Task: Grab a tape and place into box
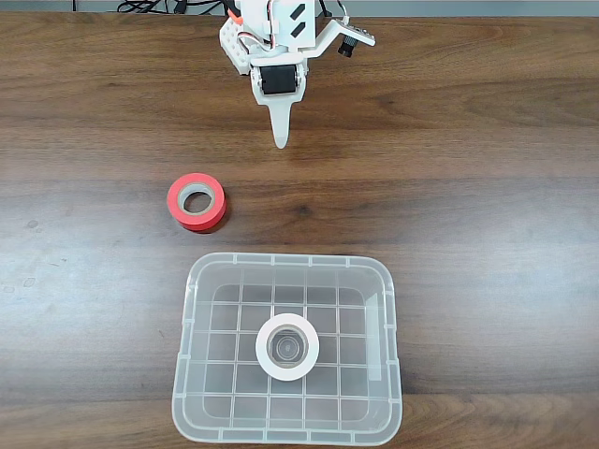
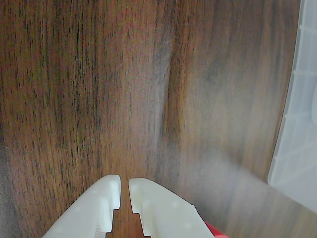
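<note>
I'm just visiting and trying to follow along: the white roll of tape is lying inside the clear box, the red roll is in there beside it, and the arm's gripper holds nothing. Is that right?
Not quite. The red roll is not in the box; the fixed view shows it on the wooden table, outside the rim. The white tape does lie inside, and the gripper holds nothing.

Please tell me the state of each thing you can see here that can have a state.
White tape roll: lying flat inside the box.
Clear plastic box: upright, no lid.
Red-orange tape roll: flat on the table, outside the box.
Gripper: jaws nearly closed, holding nothing.
</note>
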